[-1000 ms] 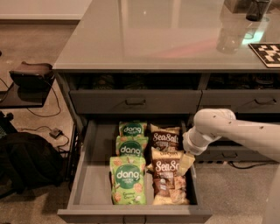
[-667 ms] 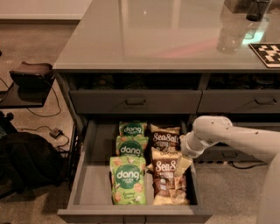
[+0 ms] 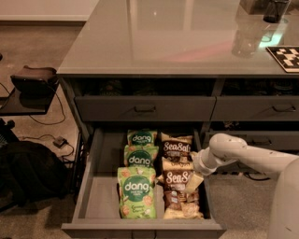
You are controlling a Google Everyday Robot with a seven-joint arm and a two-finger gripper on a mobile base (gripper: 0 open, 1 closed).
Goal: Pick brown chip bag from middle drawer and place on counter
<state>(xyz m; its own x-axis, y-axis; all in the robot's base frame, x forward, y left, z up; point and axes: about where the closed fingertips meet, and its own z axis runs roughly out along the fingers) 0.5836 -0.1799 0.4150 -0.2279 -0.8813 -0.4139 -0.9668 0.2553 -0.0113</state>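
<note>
The middle drawer (image 3: 88, 196) is pulled open below the counter (image 3: 177, 37). Two brown chip bags lie in its right row, one at the back (image 3: 176, 148) and one at the front (image 3: 179, 193). My gripper (image 3: 194, 181) hangs from the white arm (image 3: 243, 156) that comes in from the right. It is down inside the drawer at the right edge of the front brown bag, touching or just over it. Part of that bag's right side is hidden by the gripper.
Three green "dang" bags (image 3: 138, 189) fill the drawer's left row. Narrower drawers with bar handles (image 3: 145, 108) sit above. A checkered board (image 3: 286, 57) and a dark cup (image 3: 275, 10) stand on the counter's right. A black bag (image 3: 28, 172) and a side table (image 3: 28, 91) are on the left.
The gripper has moved down at the right edge of the front brown bag. The bags have not moved.
</note>
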